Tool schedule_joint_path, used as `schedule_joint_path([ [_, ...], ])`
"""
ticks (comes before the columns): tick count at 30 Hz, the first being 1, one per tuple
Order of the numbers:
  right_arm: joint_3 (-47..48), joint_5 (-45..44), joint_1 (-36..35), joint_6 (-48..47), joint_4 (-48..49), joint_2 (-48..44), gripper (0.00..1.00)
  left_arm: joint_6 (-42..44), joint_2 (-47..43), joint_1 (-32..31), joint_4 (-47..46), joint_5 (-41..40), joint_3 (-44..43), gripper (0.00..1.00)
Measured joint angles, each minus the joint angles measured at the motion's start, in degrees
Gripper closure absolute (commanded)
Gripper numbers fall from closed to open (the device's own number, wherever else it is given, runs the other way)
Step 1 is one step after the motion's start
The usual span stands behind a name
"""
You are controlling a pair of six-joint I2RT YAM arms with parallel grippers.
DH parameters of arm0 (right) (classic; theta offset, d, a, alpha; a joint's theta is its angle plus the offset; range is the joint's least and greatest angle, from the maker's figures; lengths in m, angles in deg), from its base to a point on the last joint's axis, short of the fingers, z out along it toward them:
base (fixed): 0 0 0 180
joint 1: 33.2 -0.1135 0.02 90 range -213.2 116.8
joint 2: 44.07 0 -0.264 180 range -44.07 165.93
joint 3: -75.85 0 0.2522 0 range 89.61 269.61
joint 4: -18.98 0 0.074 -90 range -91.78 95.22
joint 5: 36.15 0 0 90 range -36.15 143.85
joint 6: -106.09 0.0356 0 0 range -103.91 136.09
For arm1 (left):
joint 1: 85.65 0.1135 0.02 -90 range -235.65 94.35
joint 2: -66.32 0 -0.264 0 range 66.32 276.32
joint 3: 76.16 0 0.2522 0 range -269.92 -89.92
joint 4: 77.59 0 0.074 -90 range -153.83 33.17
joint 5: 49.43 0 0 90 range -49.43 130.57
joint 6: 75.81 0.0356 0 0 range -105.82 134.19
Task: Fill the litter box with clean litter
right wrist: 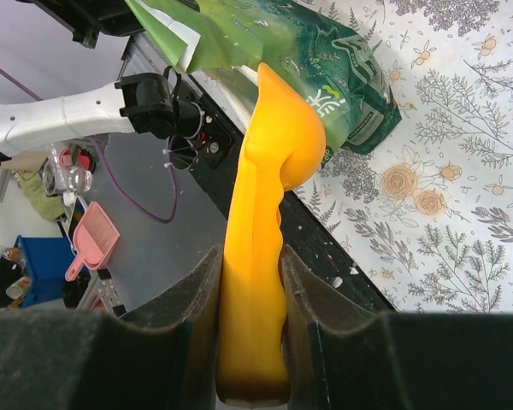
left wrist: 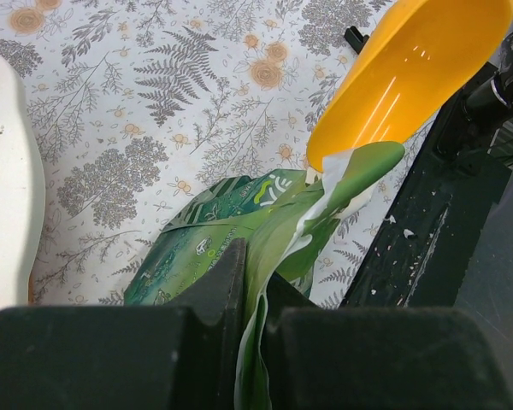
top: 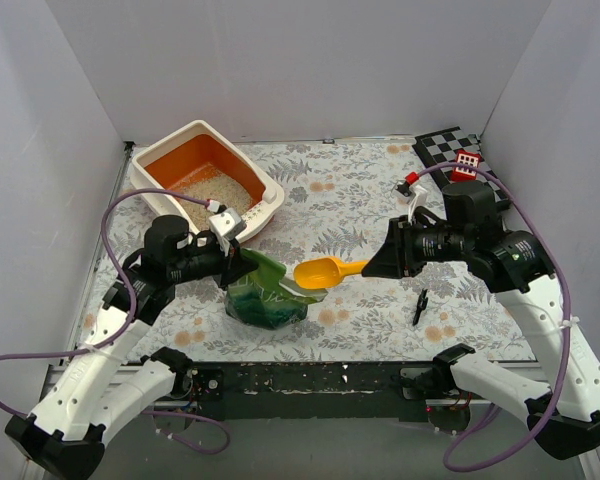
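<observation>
Sitting far left on the table (top: 380,190), the litter box (top: 264,184) holds only a thin patch of clean litter (top: 216,190); nearer, the left gripper (top: 238,248) pinches the green litter bag (top: 268,297) rim and the right gripper (top: 373,266) clamps the yellow-orange scoop (top: 325,270) handle, bowl at the bag mouth. Risks: rim slipping free so the mouth collapses, scoop snagging the torn flap, granules spilling in transit

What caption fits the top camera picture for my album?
Left gripper pinches the green bag while right gripper holds the yellow scoop at its top.
</observation>
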Motion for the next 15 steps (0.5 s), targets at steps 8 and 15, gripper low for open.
schedule_joint_path([
  [8,0.28,0.02,-0.04,-0.15,-0.83,-0.2,0.99,-0.37,0.79,-0.2,-1.01,-0.33,0.07,1.0],
  [15,-0.42,0.02,-0.76,-0.15,-1.09,-1.4,0.99,-0.85,1.05,-0.2,-1.25,-0.42,0.07,1.0],
])
